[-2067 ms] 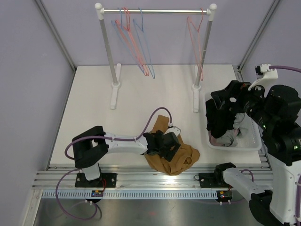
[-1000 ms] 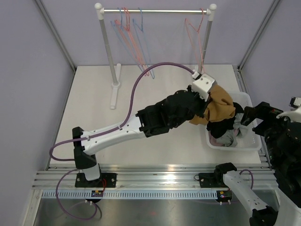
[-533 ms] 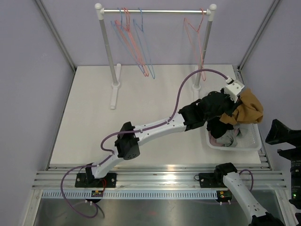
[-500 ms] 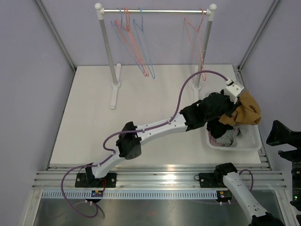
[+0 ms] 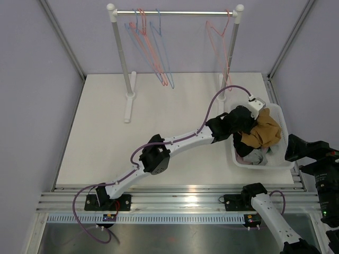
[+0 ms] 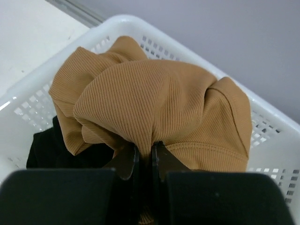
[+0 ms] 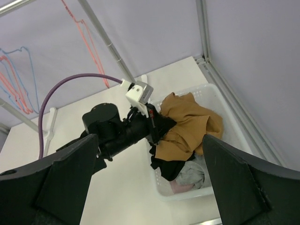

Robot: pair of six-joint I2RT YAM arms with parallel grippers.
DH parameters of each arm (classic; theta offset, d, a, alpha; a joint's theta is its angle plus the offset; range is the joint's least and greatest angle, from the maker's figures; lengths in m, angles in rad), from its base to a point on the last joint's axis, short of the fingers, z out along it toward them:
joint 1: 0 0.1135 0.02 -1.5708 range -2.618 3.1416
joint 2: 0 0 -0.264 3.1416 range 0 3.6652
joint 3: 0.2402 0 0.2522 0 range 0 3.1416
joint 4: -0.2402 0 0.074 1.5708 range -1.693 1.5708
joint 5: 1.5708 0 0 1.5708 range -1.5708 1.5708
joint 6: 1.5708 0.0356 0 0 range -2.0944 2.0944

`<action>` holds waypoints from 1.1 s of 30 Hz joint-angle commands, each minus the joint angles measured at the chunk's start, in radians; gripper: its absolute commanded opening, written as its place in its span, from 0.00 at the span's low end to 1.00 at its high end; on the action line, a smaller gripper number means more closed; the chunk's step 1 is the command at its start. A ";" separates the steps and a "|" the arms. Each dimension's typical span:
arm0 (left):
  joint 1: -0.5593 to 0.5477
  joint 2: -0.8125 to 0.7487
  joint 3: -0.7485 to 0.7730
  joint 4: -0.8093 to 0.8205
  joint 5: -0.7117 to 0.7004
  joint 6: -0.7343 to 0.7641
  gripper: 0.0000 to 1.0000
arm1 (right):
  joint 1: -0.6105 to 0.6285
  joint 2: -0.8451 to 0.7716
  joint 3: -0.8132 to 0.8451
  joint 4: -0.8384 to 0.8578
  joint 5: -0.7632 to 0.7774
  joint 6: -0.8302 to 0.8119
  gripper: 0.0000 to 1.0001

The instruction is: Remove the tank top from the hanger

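The tank top (image 5: 263, 132) is a bunched mustard ribbed cloth lying on top of the clothes in the white basket (image 5: 265, 165). My left gripper (image 5: 248, 123) reaches over the basket's left wall and is shut on a fold of the tank top (image 6: 154, 98), with the cloth pinched between the left gripper's (image 6: 144, 150) black fingers. The right wrist view shows the tank top (image 7: 190, 124) hanging from that gripper into the basket (image 7: 187, 196). My right gripper (image 7: 150, 137) hovers open and apart, above and to the right of the basket. A pink hanger (image 5: 219, 37) hangs bare on the rail.
A white rack (image 5: 175, 11) stands at the back with several pink and blue hangers (image 5: 151, 45) near its left post. Its right foot (image 5: 221, 98) is just left of the basket. Black, grey and pink clothes (image 5: 251, 154) lie under the tank top.
My left gripper has carried the tank top from above the basket's far right rim back and down onto the pile inside. The right arm has edged in at the right.
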 commanded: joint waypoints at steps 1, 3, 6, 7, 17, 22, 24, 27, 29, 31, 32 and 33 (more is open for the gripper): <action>-0.006 0.055 0.025 -0.118 0.059 -0.013 0.00 | 0.003 0.036 -0.030 0.035 -0.083 0.023 0.99; -0.006 0.061 0.014 -0.130 0.094 -0.015 0.04 | 0.002 0.040 -0.047 0.041 -0.094 0.032 0.99; -0.006 0.003 -0.012 -0.132 0.098 -0.012 0.20 | 0.002 0.055 -0.053 0.040 -0.107 0.033 0.99; -0.006 -0.022 -0.021 -0.121 0.097 -0.012 0.32 | 0.002 0.059 -0.053 0.040 -0.110 0.032 1.00; 0.015 -0.379 -0.202 -0.023 0.017 -0.007 0.99 | 0.002 0.104 -0.041 0.043 -0.074 -0.002 1.00; 0.032 -0.574 -0.328 -0.021 -0.050 -0.012 0.99 | 0.002 0.109 -0.070 0.084 -0.071 -0.011 0.99; 0.035 -0.660 -0.375 -0.102 -0.150 -0.007 0.99 | 0.002 0.112 -0.091 0.109 -0.081 -0.016 0.99; 0.034 -0.822 -0.519 -0.197 -0.355 -0.030 0.99 | 0.002 0.128 -0.130 0.126 -0.147 -0.034 0.99; 0.035 -0.960 -0.661 -0.239 -0.508 -0.044 0.99 | 0.002 0.148 -0.159 0.135 -0.166 -0.042 0.99; 0.037 -1.040 -0.734 -0.274 -0.591 -0.050 0.99 | 0.002 0.155 -0.189 0.152 -0.199 -0.063 0.99; 0.041 -1.081 -0.762 -0.300 -0.671 -0.056 0.99 | 0.002 0.161 -0.215 0.164 -0.205 -0.069 1.00; 0.049 -1.149 -0.803 -0.358 -0.690 -0.062 0.99 | 0.002 0.168 -0.225 0.164 -0.207 -0.072 0.99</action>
